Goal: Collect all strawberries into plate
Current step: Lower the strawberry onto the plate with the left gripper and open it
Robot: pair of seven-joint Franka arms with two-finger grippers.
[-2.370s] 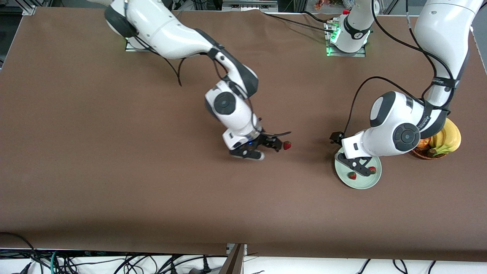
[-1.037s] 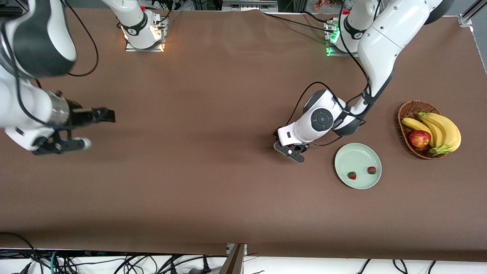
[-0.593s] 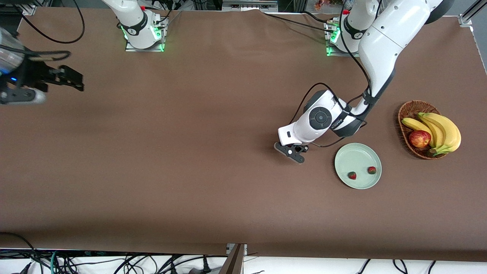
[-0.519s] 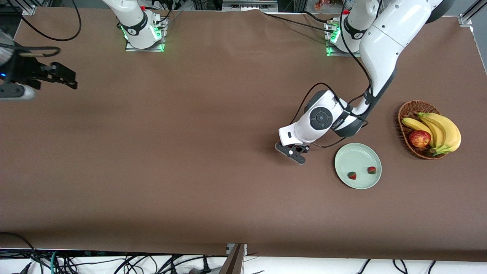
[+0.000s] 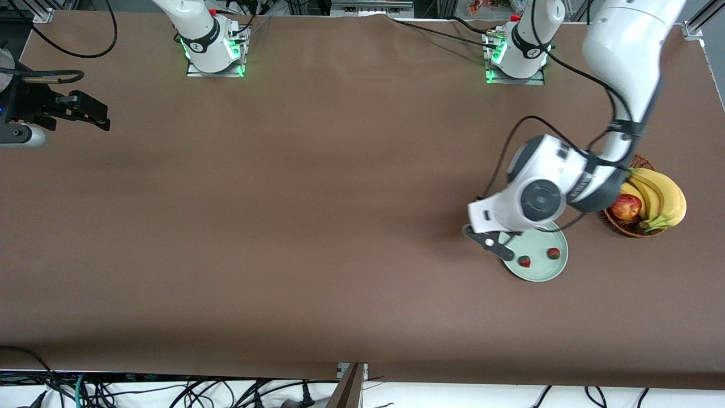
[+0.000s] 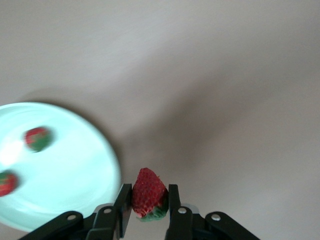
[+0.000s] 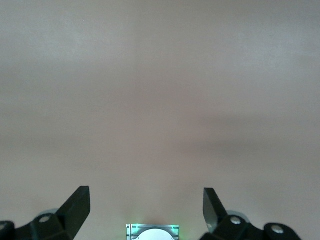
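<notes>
three strawberries (image 6: 148,192), one plate (image 5: 538,273), one basket (image 5: 623,228), one apple (image 5: 626,206).

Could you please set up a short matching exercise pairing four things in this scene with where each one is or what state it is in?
Things:
1. left gripper
2. right gripper
3. apple
4. plate

States:
A. in the basket beside the bananas
B. holds two strawberries
C. shut on a strawberry
D. open over the table

Pairs: 1-C, 2-D, 3-A, 4-B

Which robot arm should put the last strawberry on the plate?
The left one. The left gripper already pinches the strawberry at the plate edge; the right gripper waits open, away at its end.
</notes>
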